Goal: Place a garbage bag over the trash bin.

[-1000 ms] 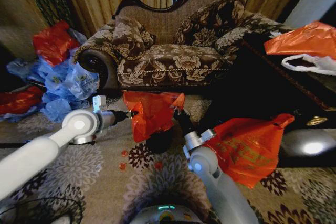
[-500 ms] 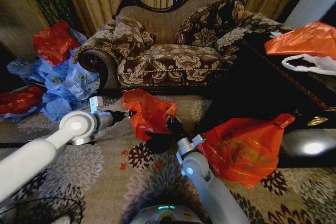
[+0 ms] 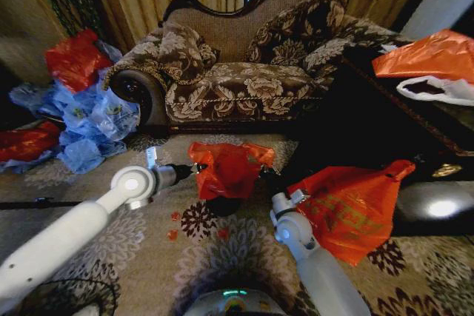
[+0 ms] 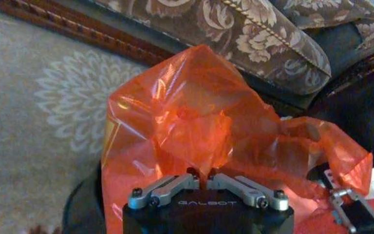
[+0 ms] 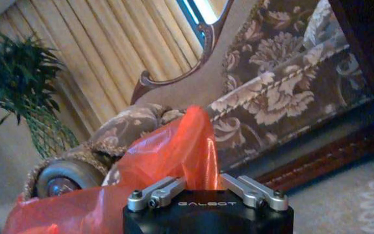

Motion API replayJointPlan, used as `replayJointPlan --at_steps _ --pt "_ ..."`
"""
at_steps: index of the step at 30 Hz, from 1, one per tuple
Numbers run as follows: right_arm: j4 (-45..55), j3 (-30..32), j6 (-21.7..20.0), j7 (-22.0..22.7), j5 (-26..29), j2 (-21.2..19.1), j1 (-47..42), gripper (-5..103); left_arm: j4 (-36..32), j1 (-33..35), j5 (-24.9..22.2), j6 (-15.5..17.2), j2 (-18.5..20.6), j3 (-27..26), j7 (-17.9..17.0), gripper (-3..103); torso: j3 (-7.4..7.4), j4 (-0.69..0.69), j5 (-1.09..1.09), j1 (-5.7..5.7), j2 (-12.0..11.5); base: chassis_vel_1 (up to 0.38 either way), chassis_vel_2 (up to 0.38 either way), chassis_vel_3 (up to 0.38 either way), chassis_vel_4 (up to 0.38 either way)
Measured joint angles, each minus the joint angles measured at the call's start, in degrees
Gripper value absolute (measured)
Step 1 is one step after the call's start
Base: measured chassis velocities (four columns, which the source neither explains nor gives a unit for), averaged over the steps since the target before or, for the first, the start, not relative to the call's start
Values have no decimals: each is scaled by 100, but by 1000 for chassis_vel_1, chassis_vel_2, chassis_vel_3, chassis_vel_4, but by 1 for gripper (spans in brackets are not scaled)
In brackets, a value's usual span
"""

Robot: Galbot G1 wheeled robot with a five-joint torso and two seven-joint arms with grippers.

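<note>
The garbage bag (image 3: pixel 229 169) is up off the carpet, stretched between 2 grippers right over the trash bin (image 3: pixel 222 205), and the bin's dark body peeks out just beneath the bag's lower edge. On the robot's left, the left gripper (image 3: pixel 195 169) is pinching the bag's near edge; in the left wrist view its 2 fingers are drawn together with a fold of orange-red film clamped between them (image 4: pixel 203 181), the plastic ballooning upward beyond. Across the bag, the right gripper (image 3: pixel 264 175) is on the opposite edge, and from its own wrist camera the film (image 5: pixel 167 156) rises straight out from between the closed-in fingers (image 5: pixel 203 187), so that side looks grasped too. In the left wrist view the bin's black curve (image 4: pixel 83 204) shows at the bag's lower corner, which suggests the bag sits above and partly across the opening; whether any film has passed the rim I cannot tell. My read: the bag is picked up, spread a little and centred, but it is still bunched and crumpled, the mouth is not visibly open, and nothing is folded over the rim. Left to do: open the mouth wider, lower it in, cuff the edge around the rim. Around this, the patterned sofa (image 3: pixel 244 72) stands behind, and a bigger orange bundle (image 3: pixel 348 209) lies just beside the right arm.
</note>
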Motion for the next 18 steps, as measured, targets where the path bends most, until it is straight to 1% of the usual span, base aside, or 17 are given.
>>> replayJointPlan --at_steps 2,3,5,7,8,9,10,11,12,13,15,16,18 --pt "-216 -40 41 -10 -67 80 8 0 218 -109 176 -7 -253 212 78 0 0 0 0 0 0 0 0 0 0" --pt "-216 -40 41 -10 -67 80 8 0 218 -109 176 -7 -253 212 78 0 0 0 0 0 0 0 0 0 0" --pt "-318 -25 125 8 -159 112 -22 0 297 -110 147 19 -421 331 119 0 0 0 0 1 0 0 0 0 0" --pt "-268 -4 117 37 -142 84 -53 0 277 -85 112 27 -422 338 119 0 1 -1 1 1 0 0 0 0 0" --pt "-140 16 69 76 -69 26 -103 0 203 -15 79 37 -363 325 119 0 0 -1 0 1 0 0 0 0 0" --pt "85 21 -21 146 66 -85 -197 0 62 120 44 50 -177 216 122 0 0 -2 -3 0 0 0 0 0 0" --pt "85 21 -21 146 66 -85 -197 0 62 120 44 50 -177 216 122 0 0 -2 -3 0 0 0 0 0 0" --pt "183 -5 -55 166 110 -125 -253 0 -26 239 12 58 -27 73 125 0 0 -2 -1 0 0 0 0 0 0" --pt "313 -98 -90 180 123 -146 -342 0 -171 419 -45 76 209 -162 132 0 0 0 -1 0 0 0 0 0 0" --pt "313 -98 -90 180 123 -146 -342 0 -171 419 -45 76 209 -162 132 0 0 0 -1 0 0 0 0 0 0" --pt "459 -272 -130 207 101 -76 -419 0 -400 624 -171 97 577 -495 133 0 0 2 -3 0 0 0 0 0 0" --pt "578 -471 -177 267 96 18 -447 0 -566 737 -286 96 837 -737 116 0 -1 3 0 0 0 0 0 0 0" --pt "637 -585 -209 298 101 66 -452 0 -626 760 -358 95 910 -833 85 0 -1 2 -1 -1 0 0 0 0 0"
